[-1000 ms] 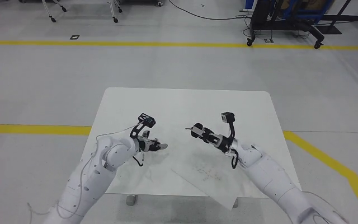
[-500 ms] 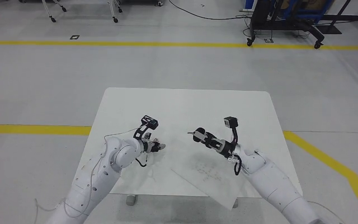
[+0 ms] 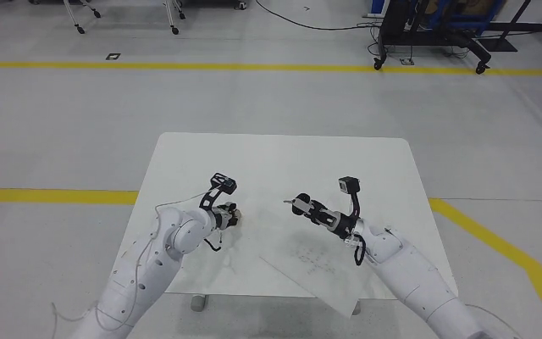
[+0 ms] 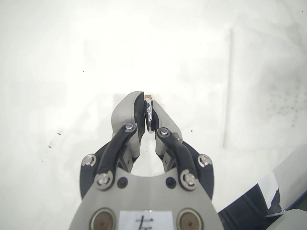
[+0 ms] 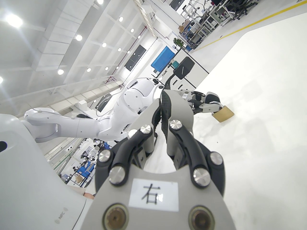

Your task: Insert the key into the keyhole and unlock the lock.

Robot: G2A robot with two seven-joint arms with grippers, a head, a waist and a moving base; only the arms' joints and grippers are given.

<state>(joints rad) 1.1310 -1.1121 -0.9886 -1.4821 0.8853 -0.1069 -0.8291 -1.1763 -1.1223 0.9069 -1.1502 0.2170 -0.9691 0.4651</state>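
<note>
Brass lock [image 5: 223,114] sat clamped in left gripper [image 4: 145,98], body beyond the jaw tips; right gripper [image 5: 161,101], jaws together, pinched key [image 3: 290,202].

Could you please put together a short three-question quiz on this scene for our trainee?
1. True or false: the brass block-shaped padlock lies loose on the white table, untouched by any gripper.
2. What does the left gripper clamp? A the padlock's silver shackle; B a key; C nothing.
3. Fill in: the right gripper, shut on a thin silver key, is ____ the padlock (touching / apart from).
Key: 1 false; 2 A; 3 apart from.
</note>
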